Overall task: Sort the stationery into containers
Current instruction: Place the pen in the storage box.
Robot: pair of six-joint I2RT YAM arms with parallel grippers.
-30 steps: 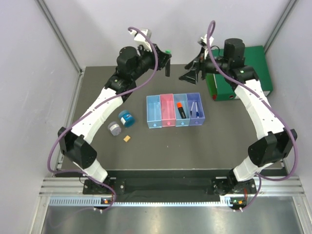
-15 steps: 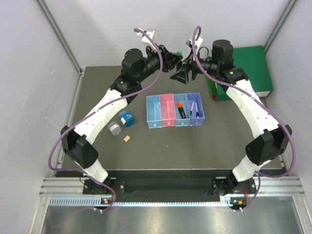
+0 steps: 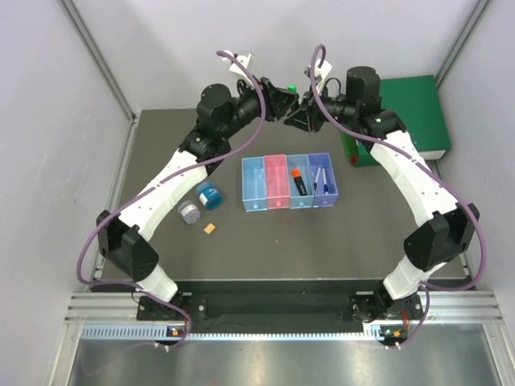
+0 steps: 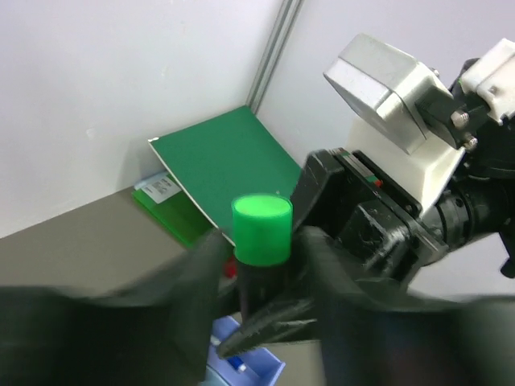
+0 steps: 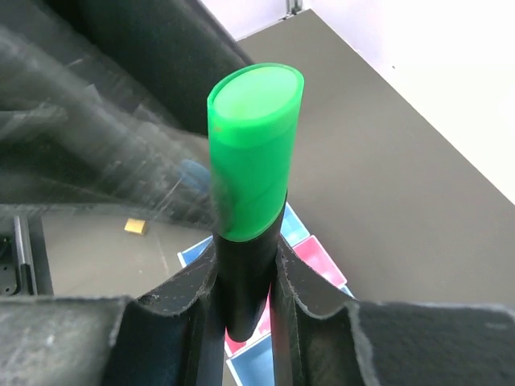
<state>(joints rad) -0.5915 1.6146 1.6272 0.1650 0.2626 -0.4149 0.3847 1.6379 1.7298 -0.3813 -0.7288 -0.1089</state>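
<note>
Arms swung together, high over back of counter [image 3: 322, 241]. Spread wide before, now right jaws pinch green-cap marker [image 5: 253, 161]. Blurry view, but left jaws seem to be letting go of it. Looks like hand-over; marker not in bins [image 3: 254, 181] yet.

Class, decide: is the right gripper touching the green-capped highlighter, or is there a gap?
Touching. In the right wrist view, the right gripper has both fingers pressed flush against the black barrel of the green-capped highlighter, with no gap.
</note>
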